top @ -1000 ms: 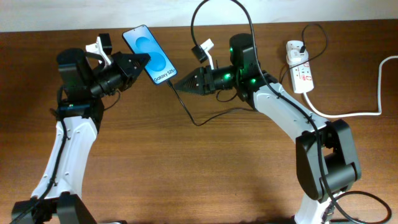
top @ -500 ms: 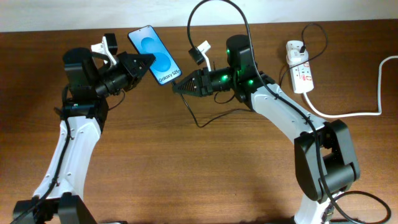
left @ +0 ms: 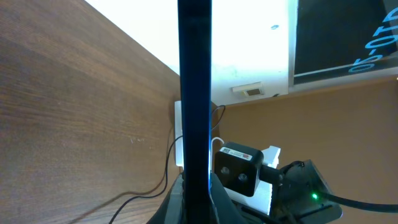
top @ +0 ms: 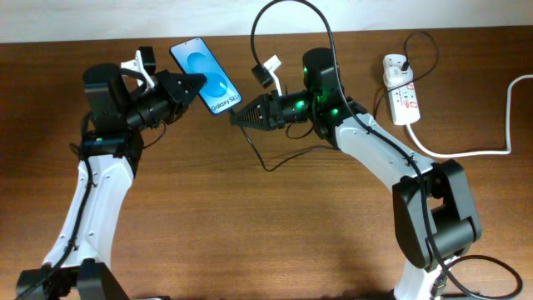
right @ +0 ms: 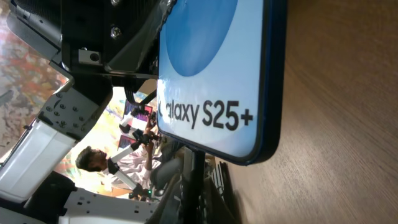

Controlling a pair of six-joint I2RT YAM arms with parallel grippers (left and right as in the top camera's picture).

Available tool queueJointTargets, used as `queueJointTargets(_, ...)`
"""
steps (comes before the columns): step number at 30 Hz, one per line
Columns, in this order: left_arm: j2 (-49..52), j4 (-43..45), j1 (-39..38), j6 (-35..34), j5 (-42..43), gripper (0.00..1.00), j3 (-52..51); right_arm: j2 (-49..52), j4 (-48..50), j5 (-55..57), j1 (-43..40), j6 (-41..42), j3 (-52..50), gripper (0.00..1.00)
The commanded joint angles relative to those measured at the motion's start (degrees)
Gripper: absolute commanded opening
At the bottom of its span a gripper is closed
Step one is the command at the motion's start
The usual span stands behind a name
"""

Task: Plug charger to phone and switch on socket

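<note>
My left gripper (top: 191, 85) is shut on the phone (top: 205, 73) and holds it tilted above the table, blue screen up. The left wrist view has the phone (left: 194, 93) edge-on, a dark upright bar between that gripper's (left: 196, 202) fingers. My right gripper (top: 236, 117) is shut on the charger's plug tip, just right of the phone's lower end. In the right wrist view the black plug (right: 196, 177) stands between the right gripper's (right: 196, 202) fingers and reaches the bottom edge of the phone (right: 211, 74); whether it is inserted does not show. The socket (top: 402, 96) lies at the far right.
The right wrist camera's black cable (top: 287, 12) arcs high over the right arm, and the charger's cable trails on the table below it. A thick white cord (top: 466, 152) runs from the socket to the right edge. The tabletop is brown wood.
The right gripper's jaws have closed tighter on the plug tip and edged toward the phone's lower end. The left arm has shifted the phone slightly to the right.
</note>
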Motion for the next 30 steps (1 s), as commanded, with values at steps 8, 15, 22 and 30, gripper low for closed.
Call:
queueJointTargets(8,-0.2,-1.8,-4.8,4.9,8.5,0.00,-0.5,-1.3,2.3,3.2,0.3,0.8,1.4,0.04)
queueJointTargets(15,-0.2,-4.4,-5.4,6.4,9.9,0.00,-0.5,-1.3,11.8,3.9,0.3,8.4,1.5,0.05)
queueJointTargets(22,-0.2,-6.9,-6.5,8.5,11.2,0.00,-0.5,-1.3,12.2,4.5,0.3,8.4,1.5,0.04)
queueJointTargets(30,-0.2,-11.0,-8.2,10.7,11.0,0.00,-0.5,-1.3,12.2,5.5,1.0,8.4,1.6,0.04)
